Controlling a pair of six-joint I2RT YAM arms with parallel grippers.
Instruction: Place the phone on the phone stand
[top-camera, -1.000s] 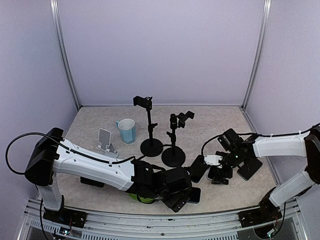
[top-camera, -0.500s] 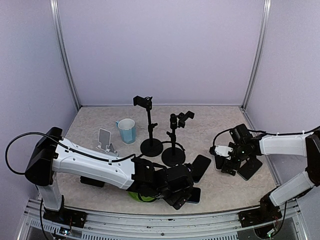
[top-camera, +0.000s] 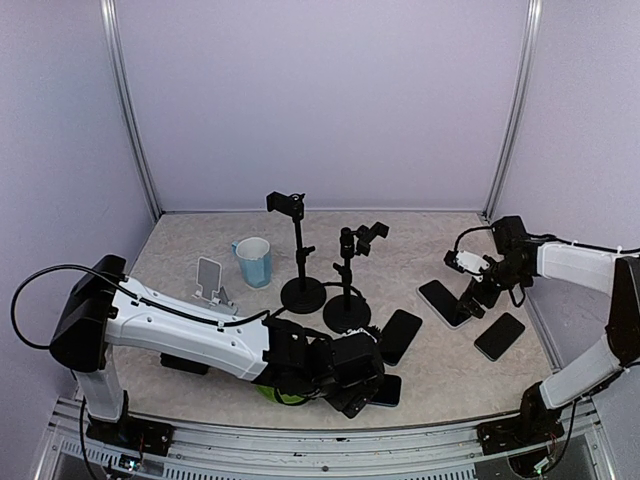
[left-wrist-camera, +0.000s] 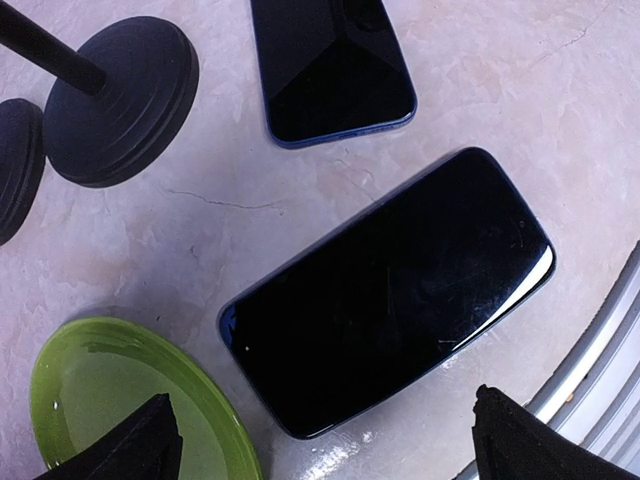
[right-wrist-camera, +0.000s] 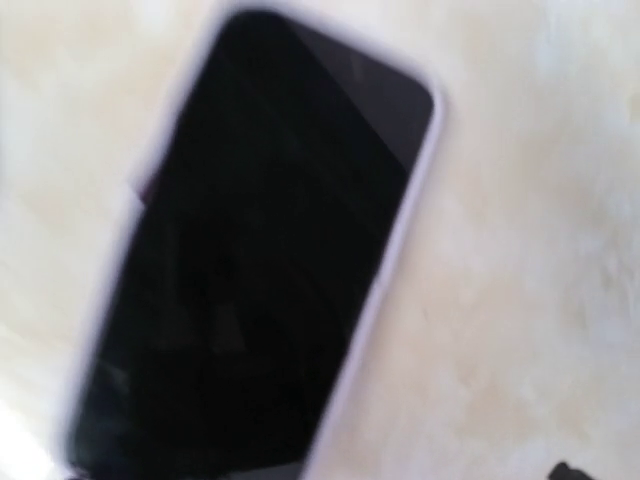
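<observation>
**A:** Overhead first. Where is the phone stand (top-camera: 211, 279)?

**B:** Left of centre, white, beside a blue cup (top-camera: 254, 261). Two black clamp stands (top-camera: 300, 250) rise to its right. Several phones lie flat on the tabletop (top-camera: 420, 250), all well apart from it.

**A:** And the arms?

**B:** The left tool (top-camera: 352, 390) lies low at the near edge, above the near phone (top-camera: 388, 392) and beside a green plate (top-camera: 268, 394). The right tool (top-camera: 478, 296) hangs on the right, between the pale-edged phone (top-camera: 441, 302) and the far-right phone (top-camera: 499, 336). How wide either one stands is hard to read from up here.

**A:** The left wrist view?

**B:** Clearer. The left tool (left-wrist-camera: 325, 440) has its fingertips (left-wrist-camera: 135, 445) spread to the bottom corners, gripping nothing. The near phone (left-wrist-camera: 390, 295) lies slantwise on the tabletop, one corner just beside the green plate (left-wrist-camera: 120, 400). A second phone (left-wrist-camera: 330, 60) and a round black base (left-wrist-camera: 120, 100) sit beyond.

**A:** Right wrist?

**B:** Blurred. The pale-edged phone (right-wrist-camera: 250, 260) fills it, flat on the tabletop. Only a speck of one finger shows at bottom right. That tool is spread wide and has hold of nothing.
</observation>
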